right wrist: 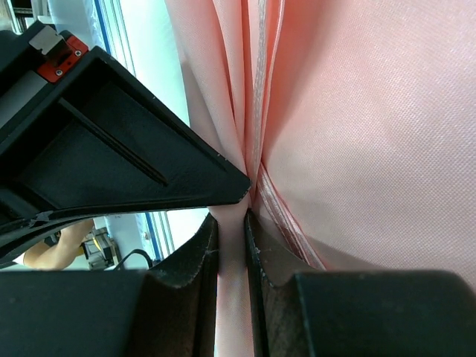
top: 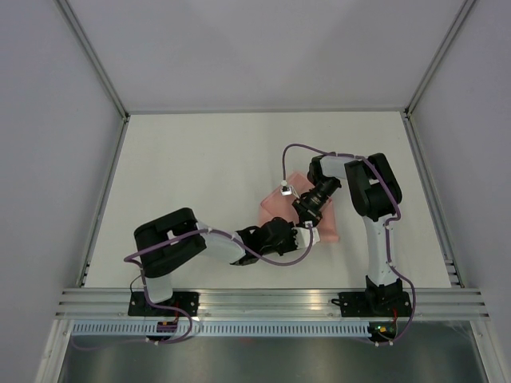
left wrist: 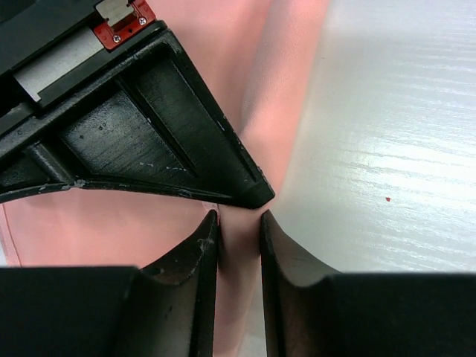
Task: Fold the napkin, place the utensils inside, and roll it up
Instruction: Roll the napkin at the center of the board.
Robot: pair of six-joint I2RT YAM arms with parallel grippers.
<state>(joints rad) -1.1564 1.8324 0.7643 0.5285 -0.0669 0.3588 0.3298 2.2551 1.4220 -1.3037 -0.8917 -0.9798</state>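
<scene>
- Where the two arms meet, a little right of the table's middle, the napkin (top: 275, 211) lies bunched on the white table (top: 200, 175). Its salmon-pink cloth shows on either side of the black grippers that cover its centre.
- The left gripper (left wrist: 239, 223) has its jaws drawn in to a narrow slot. A raised fold of the napkin fills that slot and touches both fingers (left wrist: 199, 259), so it has hold of the cloth.
- The right gripper (right wrist: 230, 223) is likewise nearly closed and pinches a thin ridge of the same cloth between its pads (right wrist: 202, 256).
- From that pinch, several tight pleats and a stitched hem fan upward in the right wrist view.
- The two grippers meet tip to tip on the one fold. In each wrist view the other gripper's black finger comes in from the upper left, and its tip ends just above the viewing gripper's own fingertips.
- In the left wrist view the napkin spreads to the left and upward beneath the right gripper's finger. Its right-hand edge runs beside bare, glossy table.
- A small red plate (left wrist: 123, 22) with two screws sits on the body of the right gripper, at the top of the left wrist view.
- Seen from above, the left arm reaches low across the table from its base at lower left toward the cloth.
- The right arm rises from its base at lower right, then bends back to the left and down onto the napkin.
- A purple cable (top: 299, 148) arches over the right arm's wrist, and another trails along the left forearm.
</scene>
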